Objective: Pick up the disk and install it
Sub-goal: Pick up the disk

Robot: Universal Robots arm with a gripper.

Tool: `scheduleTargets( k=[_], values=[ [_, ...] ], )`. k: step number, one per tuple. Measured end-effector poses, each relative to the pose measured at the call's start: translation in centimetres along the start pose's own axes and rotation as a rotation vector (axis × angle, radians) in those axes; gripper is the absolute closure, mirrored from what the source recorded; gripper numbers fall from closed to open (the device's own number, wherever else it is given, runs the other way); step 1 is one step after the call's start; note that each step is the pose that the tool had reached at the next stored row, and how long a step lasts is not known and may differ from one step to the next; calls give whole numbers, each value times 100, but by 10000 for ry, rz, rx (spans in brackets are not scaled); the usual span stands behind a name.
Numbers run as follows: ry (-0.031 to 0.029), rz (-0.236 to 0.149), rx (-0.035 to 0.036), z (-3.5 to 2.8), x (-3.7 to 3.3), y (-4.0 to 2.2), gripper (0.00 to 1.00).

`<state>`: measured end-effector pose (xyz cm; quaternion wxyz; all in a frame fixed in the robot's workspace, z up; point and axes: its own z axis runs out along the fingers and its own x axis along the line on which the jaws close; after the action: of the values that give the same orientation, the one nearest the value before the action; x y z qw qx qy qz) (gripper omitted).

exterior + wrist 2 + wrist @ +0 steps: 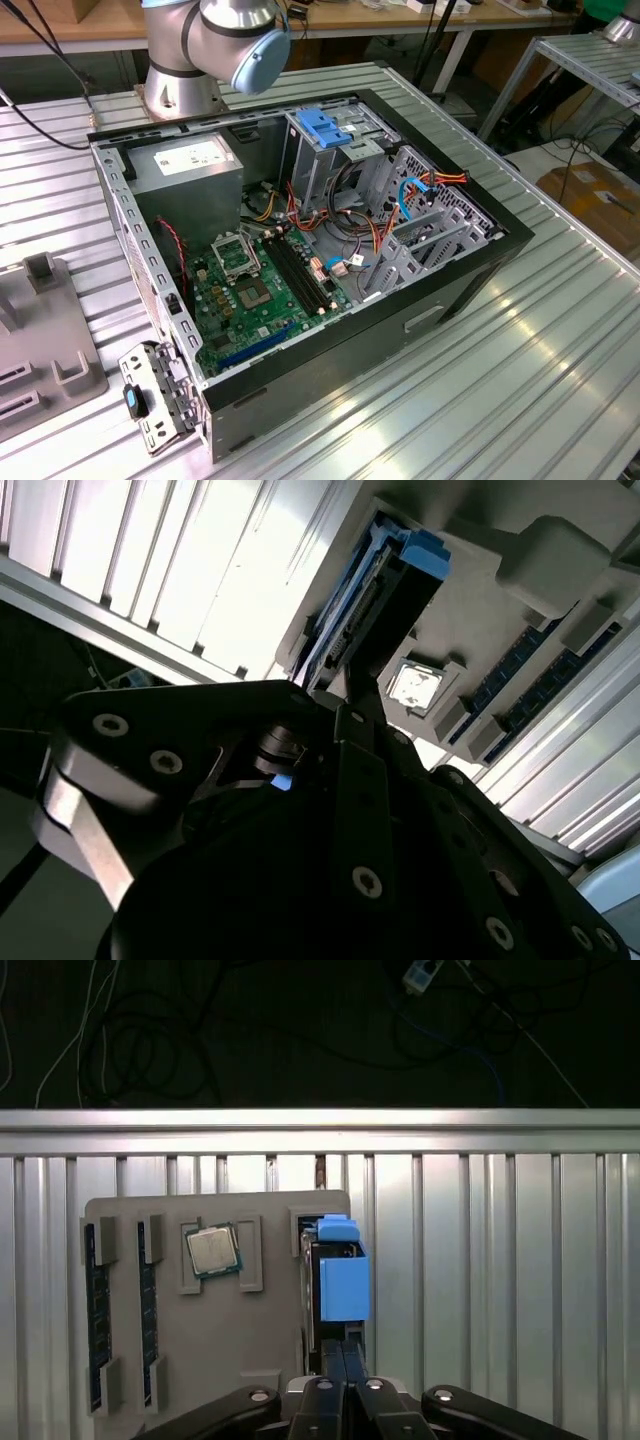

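On grey tray (270,1330) — disk (340,1280) on edge in end slot, processor chip (213,1250) in square recess beside it, memory sticks (95,1310) in two long slots | gripper (345,1352) at disk's near end, closed | exterior view: open computer case (450,290) on ribbed table (560,380) — motherboard (250,300) inside, blue latch (325,127) atop drive cage (320,165)

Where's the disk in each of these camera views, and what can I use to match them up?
Exterior view: the grey tray carrying it lies at the exterior view's left edge.
First wrist view: the disk stands on edge in the tray's slot, beside the processor chip, just ahead of the tool.
Second wrist view: the disk stands in that slot, near the same chip.
Shared landmark: the grey tray.
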<state>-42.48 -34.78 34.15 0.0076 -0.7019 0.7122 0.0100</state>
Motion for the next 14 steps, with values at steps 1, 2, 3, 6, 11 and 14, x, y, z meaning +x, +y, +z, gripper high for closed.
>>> scheduleTargets(
  k=[1,2,3,6,11,14],
  values=[
    [0,-9,1,2,1,-8,89],
    [0,-10,1,2,1,-16,89],
    [-1,-9,1,2,1,-27,89],
    [0,-7,1,2,1,-31,89],
    [0,-9,-1,2,1,-40,89],
    [0,-8,0,3,1,-47,89]
  ],
)
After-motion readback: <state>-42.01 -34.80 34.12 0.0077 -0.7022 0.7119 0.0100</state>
